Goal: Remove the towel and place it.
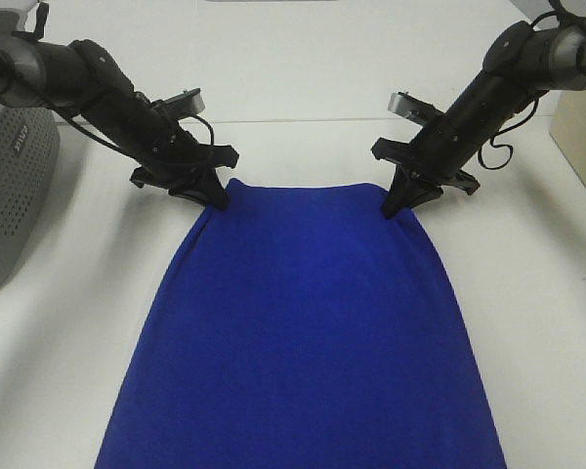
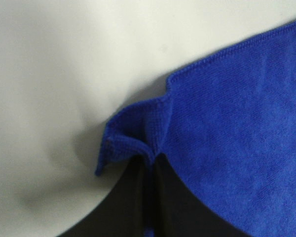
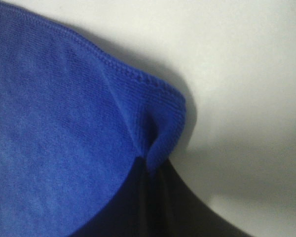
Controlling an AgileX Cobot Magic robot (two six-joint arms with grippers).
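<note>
Towel lies flat on white desk, far edge between both arms. Left pincer pinched tight on one far corner, right pincer tight on other. Only tiny bit of cloth in each bite; corner may slip out when lifted. Uneven pull could bunch it. Cloth soft, fuzzy, deep blue, stitched hem. Grey holey basket sits by left arm.
</note>
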